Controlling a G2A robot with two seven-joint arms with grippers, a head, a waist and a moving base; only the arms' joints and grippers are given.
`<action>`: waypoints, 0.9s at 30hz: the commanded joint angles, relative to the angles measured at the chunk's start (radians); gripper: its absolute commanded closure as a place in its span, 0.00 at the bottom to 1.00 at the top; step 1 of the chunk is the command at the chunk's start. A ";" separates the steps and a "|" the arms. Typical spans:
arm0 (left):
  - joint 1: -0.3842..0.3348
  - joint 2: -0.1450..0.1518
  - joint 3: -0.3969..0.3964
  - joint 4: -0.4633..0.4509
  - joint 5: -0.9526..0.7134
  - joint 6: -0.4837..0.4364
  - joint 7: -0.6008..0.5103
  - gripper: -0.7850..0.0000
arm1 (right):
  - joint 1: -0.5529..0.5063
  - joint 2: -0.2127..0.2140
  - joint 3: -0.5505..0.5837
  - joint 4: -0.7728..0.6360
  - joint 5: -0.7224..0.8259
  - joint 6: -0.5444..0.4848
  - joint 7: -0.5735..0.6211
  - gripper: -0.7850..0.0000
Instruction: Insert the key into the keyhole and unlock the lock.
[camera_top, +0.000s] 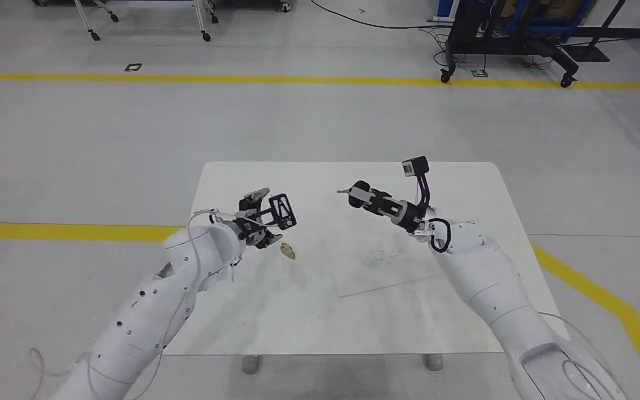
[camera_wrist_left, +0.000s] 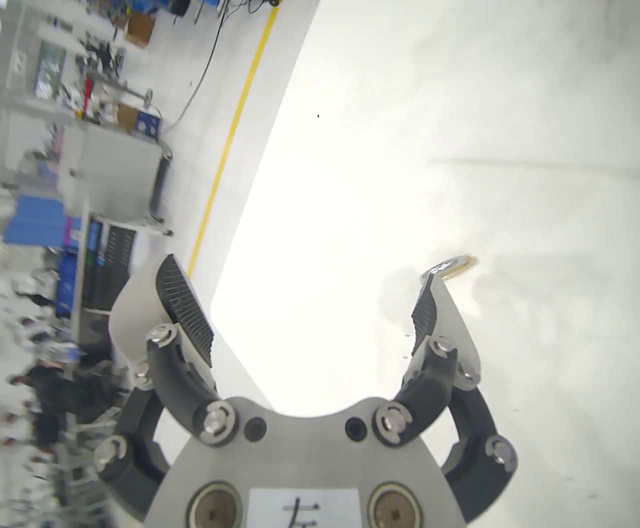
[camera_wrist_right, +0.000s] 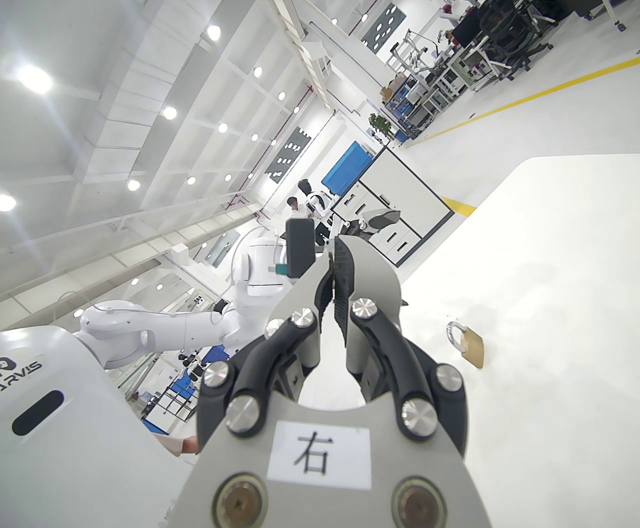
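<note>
A small brass padlock (camera_top: 287, 250) with a silver shackle lies flat on the white table (camera_top: 400, 300), left of the middle. My left gripper (camera_top: 264, 212) hovers just beside and above it, open and holding nothing. In the left wrist view the padlock (camera_wrist_left: 452, 265) peeks out past one fingertip of the left gripper (camera_wrist_left: 299, 272). My right gripper (camera_top: 352, 190) is raised over the table's far middle, shut on the key, with a thin metal tip (camera_top: 343, 189) sticking out. In the right wrist view the right gripper (camera_wrist_right: 334, 252) is pressed together, and the padlock (camera_wrist_right: 470, 346) lies beyond it.
The table's far edge (camera_top: 350, 165) runs just behind both grippers. Faint scuff marks (camera_top: 385, 258) show on the tabletop. Carts and racks (camera_top: 510, 40) stand on the floor well beyond the table.
</note>
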 joint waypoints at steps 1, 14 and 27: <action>-0.035 -0.001 0.029 0.055 0.115 -0.062 0.069 0.00 | 0.000 0.000 0.000 0.000 0.000 0.000 0.000 1.00; -0.225 -0.081 0.286 0.262 0.263 -0.266 0.169 0.07 | 0.000 0.000 0.000 0.000 0.000 0.000 0.000 1.00; -0.299 -0.141 0.359 0.364 0.241 -0.337 0.146 0.60 | 0.000 0.000 0.000 0.000 0.000 0.000 0.000 1.00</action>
